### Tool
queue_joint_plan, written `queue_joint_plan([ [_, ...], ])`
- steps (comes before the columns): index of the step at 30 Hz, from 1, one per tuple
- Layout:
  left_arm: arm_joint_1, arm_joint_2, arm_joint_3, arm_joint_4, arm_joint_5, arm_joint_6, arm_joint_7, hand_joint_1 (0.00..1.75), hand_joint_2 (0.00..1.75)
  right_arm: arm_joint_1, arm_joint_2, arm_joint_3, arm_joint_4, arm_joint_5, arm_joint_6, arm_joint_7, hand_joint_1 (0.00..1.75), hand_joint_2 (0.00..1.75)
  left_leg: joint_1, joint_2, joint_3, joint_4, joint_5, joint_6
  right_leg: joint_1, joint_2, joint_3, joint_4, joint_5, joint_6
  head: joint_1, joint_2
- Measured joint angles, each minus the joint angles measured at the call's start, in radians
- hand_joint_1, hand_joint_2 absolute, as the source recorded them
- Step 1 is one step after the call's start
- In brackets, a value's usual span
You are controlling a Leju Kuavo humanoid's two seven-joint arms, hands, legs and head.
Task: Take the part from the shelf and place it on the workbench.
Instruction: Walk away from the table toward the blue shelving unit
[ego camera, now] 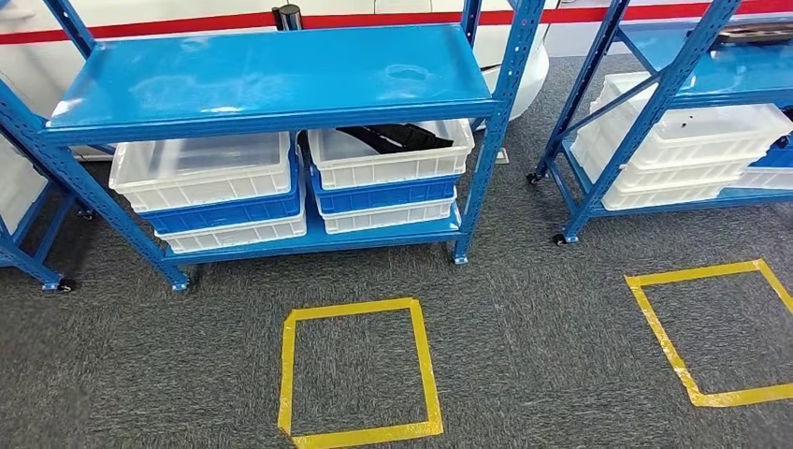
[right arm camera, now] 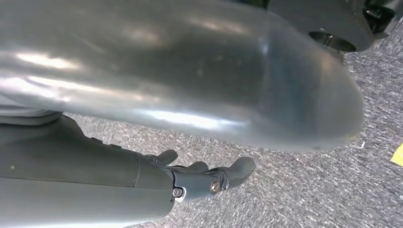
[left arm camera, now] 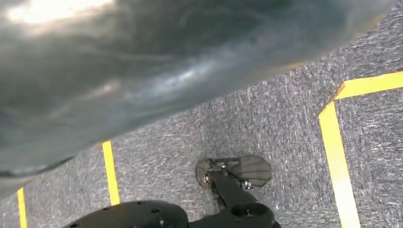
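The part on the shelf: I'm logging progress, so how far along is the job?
Nothing looks done: the black part lies in the upper white bin on the blue shelf. Nothing is in hand: the right hand hangs over the carpet holding nothing. Reaching, lifting and carrying to the workbench remain.

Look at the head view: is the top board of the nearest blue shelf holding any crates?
No. The top board is bare; the white crates sit on the level beneath it.
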Motion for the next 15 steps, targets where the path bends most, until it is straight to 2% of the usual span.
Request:
queue_joint_plan([
  [2,0.0,0.0,0.0,0.0,0.0,0.0,-0.001,0.0,0.0,0.0,0.0,0.0,0.0,-0.002,0.0,0.0,0.0,0.0,-0.003,-0.001,0.0,-0.004,0.001,0.015,-0.003,-0.001,0.0,-0.002,-0.002,0.01,0.001,0.0],
  [4,0.001,0.0,0.0,0.0,0.0,0.0,-0.001,0.0,0.0,-0.001,0.0,0.0,0.0,-0.003,0.001,0.0,0.0,0.0,-0.002,-0.001,0.002,-0.009,0.002,0.031,-0.005,-0.003,-0.019,0.04,-0.025,0.014,0.002,0.0],
  [5,0.001,0.0,0.0,0.0,0.0,0.001,-0.001,0.0,0.0,-0.001,0.0,0.0,0.0,-0.003,0.001,0.0,0.0,0.0,-0.001,0.0,0.004,-0.01,0.002,0.037,-0.005,-0.003,-0.046,0.093,-0.049,0.011,0.003,0.0],
  [7,0.0,0.0,0.0,0.0,0.0,0.001,-0.001,0.0,0.0,0.0,0.0,0.0,0.0,-0.004,0.001,0.0,0.0,0.0,-0.004,0.0,0.005,-0.01,-0.001,0.044,-0.004,-0.004,-0.125,0.237,-0.103,0.005,0.005,0.0],
  [8,0.0,0.0,0.0,0.0,0.0,0.001,-0.001,0.0,0.0,0.001,0.0,0.0,0.0,-0.004,0.001,0.0,0.0,0.0,-0.005,0.0,0.006,-0.01,-0.003,0.046,-0.004,-0.004,-0.158,0.289,-0.116,0.007,0.004,0.0],
  [9,0.001,0.0,0.0,0.0,0.0,0.001,-0.001,0.0,0.0,0.003,0.0,0.0,0.0,-0.004,0.001,0.001,0.0,0.0,-0.005,-0.001,0.009,-0.01,-0.006,0.046,-0.005,-0.004,-0.174,0.305,-0.111,0.013,0.005,0.0],
  [10,0.001,0.0,0.0,0.0,0.0,0.001,-0.001,0.0,0.0,0.004,0.0,0.0,0.0,-0.004,0.001,0.003,0.0,0.0,-0.005,-0.002,0.013,-0.01,-0.009,0.046,-0.005,-0.004,-0.167,0.276,-0.089,0.022,0.005,0.0],
  [12,0.001,-0.001,0.0,0.0,0.0,0.001,-0.001,0.0,0.0,0.003,-0.001,0.0,0.0,-0.004,0.001,0.005,0.0,0.0,-0.006,-0.005,0.023,-0.01,-0.017,0.041,-0.004,-0.006,-0.11,0.134,-0.021,0.036,0.005,0.0],
  [13,0.001,-0.001,0.0,0.0,0.0,0.001,-0.001,0.0,0.0,0.003,-0.002,0.0,0.0,-0.004,0.002,0.005,0.0,0.0,-0.008,-0.007,0.027,-0.009,-0.022,0.036,-0.002,-0.008,-0.08,0.07,0.006,0.035,0.005,0.0],
  [14,0.001,-0.001,0.0,0.0,0.0,0.001,0.0,0.0,0.0,0.002,-0.003,0.0,0.0,-0.004,0.002,0.005,0.0,0.0,-0.011,-0.008,0.03,-0.009,-0.027,0.031,0.0,-0.009,-0.061,0.03,0.022,0.03,0.005,0.0],
  [15,0.0,-0.001,0.0,0.0,0.0,0.001,0.0,0.0,0.0,0.001,-0.003,0.0,0.0,-0.004,0.002,0.006,0.0,0.0,-0.013,-0.008,0.032,-0.01,-0.03,0.026,0.003,-0.01,-0.053,0.014,0.029,0.022,0.004,0.0],
])
